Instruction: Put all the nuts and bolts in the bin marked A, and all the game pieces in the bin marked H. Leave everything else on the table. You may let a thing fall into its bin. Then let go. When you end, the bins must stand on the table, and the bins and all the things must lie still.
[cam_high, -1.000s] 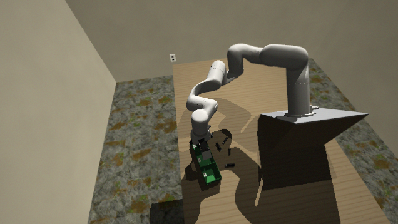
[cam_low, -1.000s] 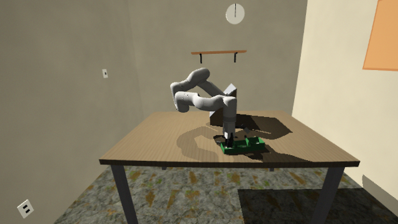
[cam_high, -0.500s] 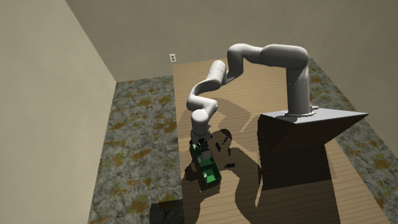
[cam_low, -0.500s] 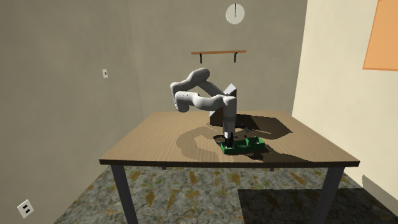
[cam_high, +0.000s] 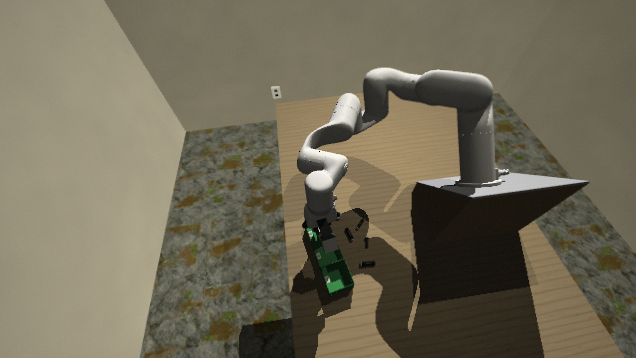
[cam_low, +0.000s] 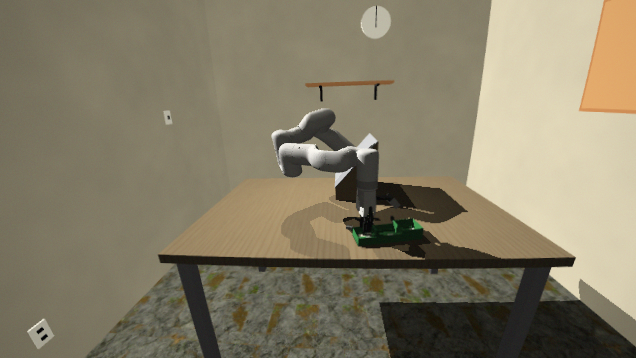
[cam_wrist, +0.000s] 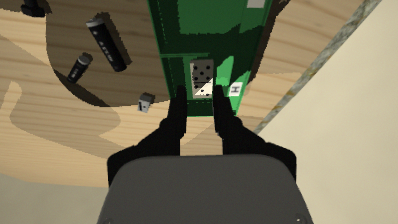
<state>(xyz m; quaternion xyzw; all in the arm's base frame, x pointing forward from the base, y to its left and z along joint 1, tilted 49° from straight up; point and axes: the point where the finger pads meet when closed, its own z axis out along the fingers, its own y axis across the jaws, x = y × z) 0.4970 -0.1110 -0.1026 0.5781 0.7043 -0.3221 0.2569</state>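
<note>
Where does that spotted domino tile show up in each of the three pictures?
Top: too small to make out; it would be under the pincer at the far end of the green bin.
Exterior: hidden; the pincer hangs over the bin's left end.
Wrist: the domino is at centre, between the fingertips, over the compartment marked H.
Shared landmark: the green bin.

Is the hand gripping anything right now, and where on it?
Nothing is held. The hand's fingers stand apart from the domino, which lies below them in the green bin marked H.
</note>
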